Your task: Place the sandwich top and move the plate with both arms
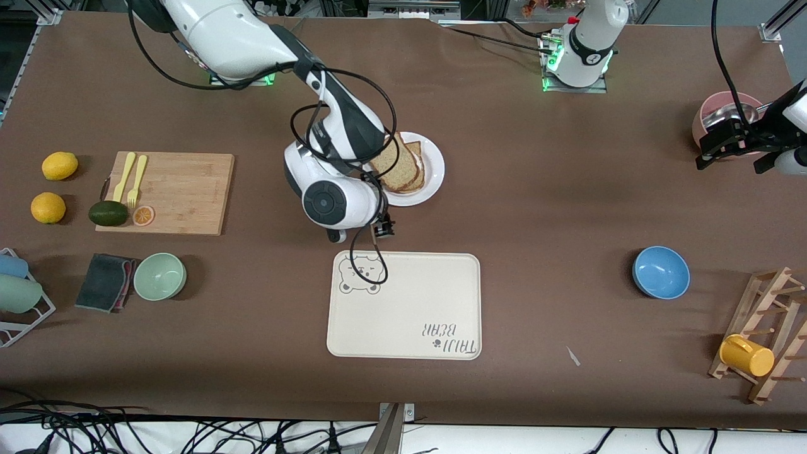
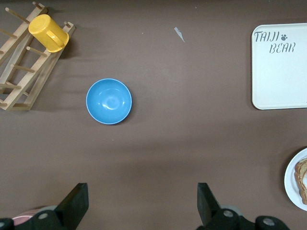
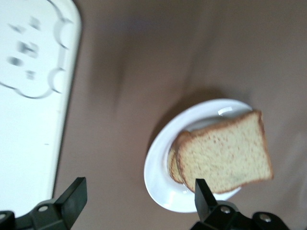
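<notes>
The sandwich top [image 1: 392, 168], a light tan speckled slice with brown crust, lies on a lower slice on the white plate [image 1: 434, 169], mid-table. In the right wrist view the sandwich top [image 3: 225, 160] covers most of the lower slice on the plate [image 3: 160, 184]. My right gripper [image 1: 383, 228] is open and empty, over the bare table between the plate and the tray; its fingers [image 3: 72, 197] stand wide apart. My left gripper [image 1: 734, 162] is open and empty, up in the air at the left arm's end of the table, beside a pink bowl.
The cream bear tray [image 1: 405, 306] lies nearer the camera than the plate. A blue bowl [image 1: 661, 272], a wooden rack with a yellow mug [image 1: 747, 354] and a pink bowl [image 1: 725, 112] sit at the left arm's end. A cutting board [image 1: 176, 192], fruit and a green bowl [image 1: 159, 276] sit at the right arm's end.
</notes>
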`<state>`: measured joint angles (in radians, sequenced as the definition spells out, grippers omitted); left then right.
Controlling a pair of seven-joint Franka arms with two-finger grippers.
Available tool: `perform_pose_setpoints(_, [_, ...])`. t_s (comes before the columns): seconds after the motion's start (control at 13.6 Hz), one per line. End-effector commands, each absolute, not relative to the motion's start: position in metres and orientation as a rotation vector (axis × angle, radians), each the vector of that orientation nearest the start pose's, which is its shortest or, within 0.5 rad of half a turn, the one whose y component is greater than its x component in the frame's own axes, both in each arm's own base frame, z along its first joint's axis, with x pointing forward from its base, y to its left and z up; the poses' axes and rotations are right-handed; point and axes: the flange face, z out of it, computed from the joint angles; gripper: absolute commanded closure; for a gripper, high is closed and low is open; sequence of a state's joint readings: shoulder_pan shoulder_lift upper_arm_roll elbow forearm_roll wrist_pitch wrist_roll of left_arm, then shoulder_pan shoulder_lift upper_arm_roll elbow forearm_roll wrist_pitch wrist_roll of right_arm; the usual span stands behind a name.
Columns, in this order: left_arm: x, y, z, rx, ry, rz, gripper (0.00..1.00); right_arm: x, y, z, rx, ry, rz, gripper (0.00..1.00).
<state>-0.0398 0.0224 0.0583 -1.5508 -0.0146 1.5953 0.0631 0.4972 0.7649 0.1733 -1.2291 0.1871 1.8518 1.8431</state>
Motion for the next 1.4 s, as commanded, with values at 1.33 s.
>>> perform_pose_setpoints(1.33, [0.563, 0.009, 0.616, -3.161, 0.040, -0.013, 0.00, 0.630, 0.048, 0.459, -3.127, 0.181, 0.259, 0.01])
